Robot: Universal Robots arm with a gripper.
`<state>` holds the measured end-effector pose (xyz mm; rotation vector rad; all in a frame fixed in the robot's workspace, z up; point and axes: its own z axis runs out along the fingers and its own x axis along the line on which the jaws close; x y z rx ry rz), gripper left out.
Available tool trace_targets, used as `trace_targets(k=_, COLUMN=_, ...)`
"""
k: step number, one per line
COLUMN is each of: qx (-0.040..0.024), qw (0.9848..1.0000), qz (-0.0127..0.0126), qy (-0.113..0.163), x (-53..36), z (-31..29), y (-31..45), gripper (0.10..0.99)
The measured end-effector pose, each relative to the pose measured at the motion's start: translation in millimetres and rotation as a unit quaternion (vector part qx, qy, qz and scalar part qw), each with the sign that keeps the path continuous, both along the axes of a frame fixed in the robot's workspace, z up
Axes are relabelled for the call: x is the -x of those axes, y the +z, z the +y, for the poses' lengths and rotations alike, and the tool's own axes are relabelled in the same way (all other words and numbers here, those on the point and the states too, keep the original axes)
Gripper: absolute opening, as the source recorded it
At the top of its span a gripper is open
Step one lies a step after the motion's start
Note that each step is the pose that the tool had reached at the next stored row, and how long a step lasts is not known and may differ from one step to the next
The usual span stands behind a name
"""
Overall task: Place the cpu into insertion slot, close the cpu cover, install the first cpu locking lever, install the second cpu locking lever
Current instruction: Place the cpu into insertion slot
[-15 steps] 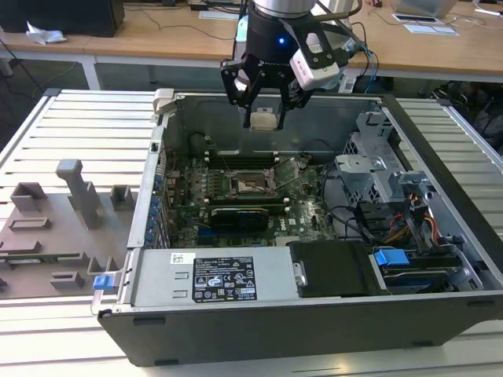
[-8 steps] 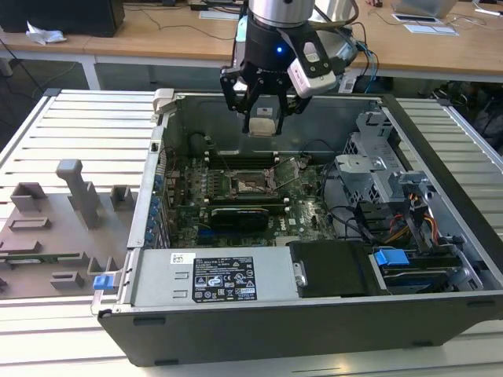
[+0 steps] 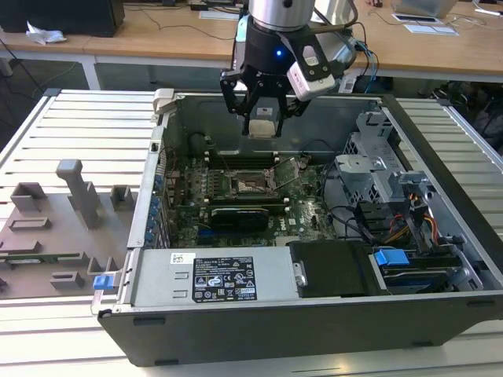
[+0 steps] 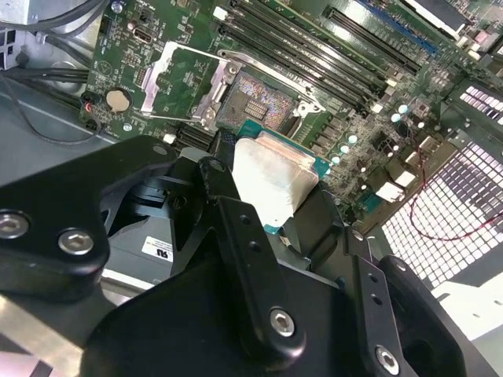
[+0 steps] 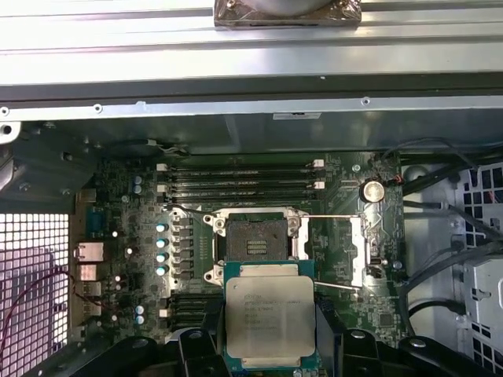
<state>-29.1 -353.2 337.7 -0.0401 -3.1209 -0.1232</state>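
Your tool (image 3: 263, 118) hangs over the open computer case (image 3: 275, 322), which sits on the slatted desk (image 3: 78, 126). Its two black fingers (image 4: 228, 212) are pinching the cpu (image 5: 269, 318) by opposite edges. That edge grip leaves the chip's metal top facing up and its underside free, as a drop-in part needs. In the first wrist view the chip lies flat, close to the bare socket (image 5: 255, 239), with its sides parallel to the socket's. The exterior view shows it held well above the board, so I judge you are squaring it up over the opening. The cover (image 5: 359, 251) stands swung up on its hinge at one side of the socket. The thin wire levers (image 5: 334, 217) lie unlatched, which keeps the way down clear. Nothing is seated yet, so the first step is in hand.
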Motion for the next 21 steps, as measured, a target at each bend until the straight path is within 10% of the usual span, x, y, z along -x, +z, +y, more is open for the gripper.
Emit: trace_targets(k=21, qx=0.0005, qw=1.0000, qz=0.0000, qy=0.000, x=0.0, z=0.0, y=-10.8, gripper=0.545)
